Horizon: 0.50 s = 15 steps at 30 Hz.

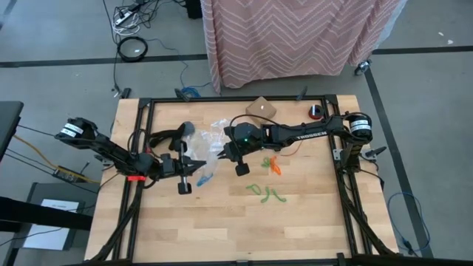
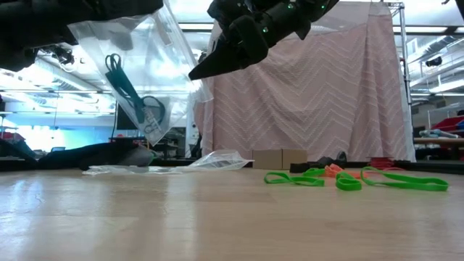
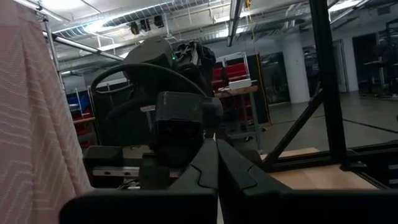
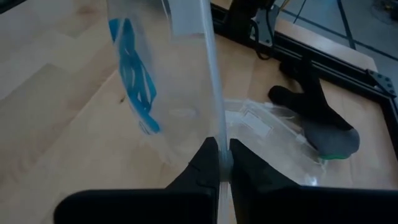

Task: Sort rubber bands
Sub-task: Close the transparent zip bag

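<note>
Both my tools pinch one clear bag (image 4: 186, 81) held above the surface: left tool (image 1: 185, 171) closed on its left edge, right tool (image 4: 219, 163) on its rim. Blue bands (image 4: 134, 74) hang inside; green bands (image 1: 264, 192) and orange bands (image 1: 272, 165) lie right. Light, floppy; I would pinch one strand.

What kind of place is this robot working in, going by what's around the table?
Probably a lab or workshop: a wooden table in a black metal frame, a bare concrete floor with cables, and open ceiling pipes beyond.
</note>
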{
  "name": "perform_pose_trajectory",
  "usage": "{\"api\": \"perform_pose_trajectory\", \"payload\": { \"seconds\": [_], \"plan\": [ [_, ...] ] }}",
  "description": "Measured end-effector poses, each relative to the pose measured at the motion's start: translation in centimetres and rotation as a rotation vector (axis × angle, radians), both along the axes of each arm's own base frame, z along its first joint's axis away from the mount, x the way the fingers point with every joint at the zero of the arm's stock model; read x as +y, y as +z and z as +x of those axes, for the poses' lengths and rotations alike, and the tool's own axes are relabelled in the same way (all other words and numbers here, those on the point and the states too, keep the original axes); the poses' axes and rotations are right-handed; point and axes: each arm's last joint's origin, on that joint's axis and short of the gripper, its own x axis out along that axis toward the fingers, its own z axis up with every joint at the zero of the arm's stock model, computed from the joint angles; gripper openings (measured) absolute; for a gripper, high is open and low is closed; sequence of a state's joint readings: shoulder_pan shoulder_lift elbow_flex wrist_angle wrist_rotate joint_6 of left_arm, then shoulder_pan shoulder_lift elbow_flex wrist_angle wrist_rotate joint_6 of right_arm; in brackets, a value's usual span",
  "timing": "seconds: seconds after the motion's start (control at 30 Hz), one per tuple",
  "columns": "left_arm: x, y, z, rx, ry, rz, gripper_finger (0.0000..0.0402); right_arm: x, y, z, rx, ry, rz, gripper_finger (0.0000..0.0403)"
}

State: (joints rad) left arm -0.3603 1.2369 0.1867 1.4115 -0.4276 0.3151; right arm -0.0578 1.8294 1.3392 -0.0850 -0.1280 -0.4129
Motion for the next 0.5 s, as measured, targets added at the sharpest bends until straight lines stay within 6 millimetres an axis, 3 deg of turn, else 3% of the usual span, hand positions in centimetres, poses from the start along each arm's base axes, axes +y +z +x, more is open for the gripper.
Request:
{"api": "perform_pose_trajectory", "payload": {
  "seconds": [0.5],
  "plan": [
    [0.03,0.1,-0.06,-0.01,0.01,0.008,0.0,-0.21,-0.11,-0.14,0.021,-0.005,0.0,0.0012]
  ]
}}
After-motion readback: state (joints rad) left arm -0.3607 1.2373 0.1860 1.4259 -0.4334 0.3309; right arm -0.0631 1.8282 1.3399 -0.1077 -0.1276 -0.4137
